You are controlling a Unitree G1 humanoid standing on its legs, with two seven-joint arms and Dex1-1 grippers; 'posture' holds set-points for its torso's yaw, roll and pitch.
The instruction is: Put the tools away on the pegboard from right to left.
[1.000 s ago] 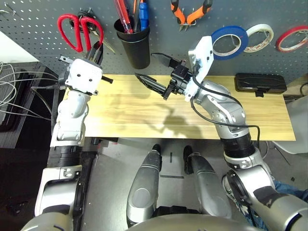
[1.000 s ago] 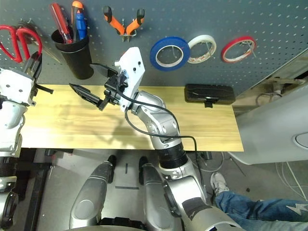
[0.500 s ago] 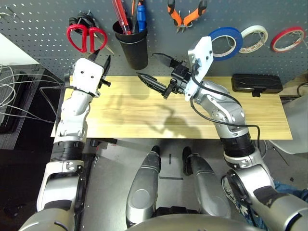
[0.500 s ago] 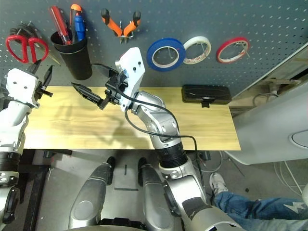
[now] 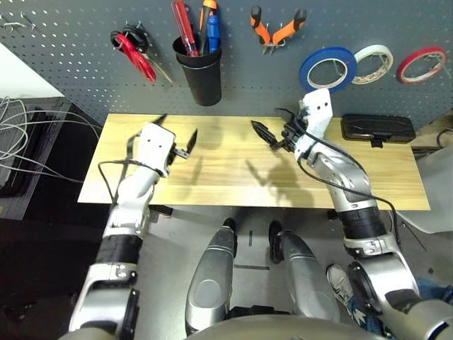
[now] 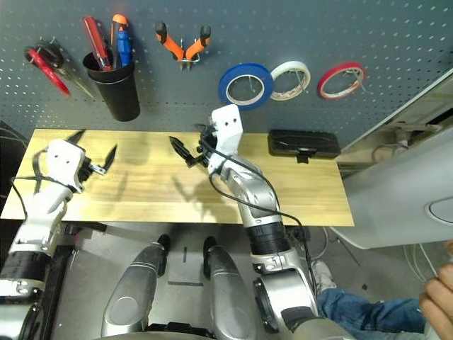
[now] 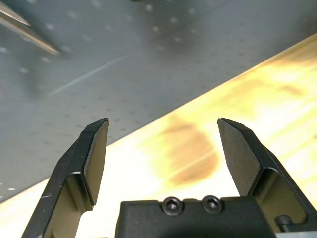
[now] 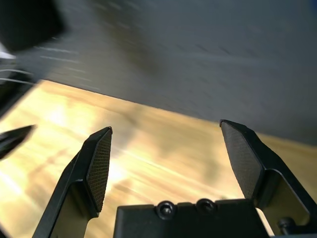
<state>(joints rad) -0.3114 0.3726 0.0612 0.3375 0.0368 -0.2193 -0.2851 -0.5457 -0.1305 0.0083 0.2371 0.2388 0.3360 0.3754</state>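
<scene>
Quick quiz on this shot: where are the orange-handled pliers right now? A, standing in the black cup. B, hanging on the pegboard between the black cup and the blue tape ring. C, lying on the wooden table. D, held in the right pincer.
B: the orange-handled pliers hang on the pegboard, between the black cup and the blue tape ring.

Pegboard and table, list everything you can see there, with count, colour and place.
Pegboard: one, dark grey, behind the table.
Scissors: one red-handled pair, hung far left.
Cup: one, black, on the board, holding red, orange and blue handles.
Pliers: one, orange and black, hung right of the cup.
Tape rings: blue, white, red, hung in a row at right.
Case: one, black, on the table's right rear.
Table: one, light wood.
Person's hand: one, at the lower right edge.
Left gripper: open, over the table.
Right gripper: open, over the table.
</scene>
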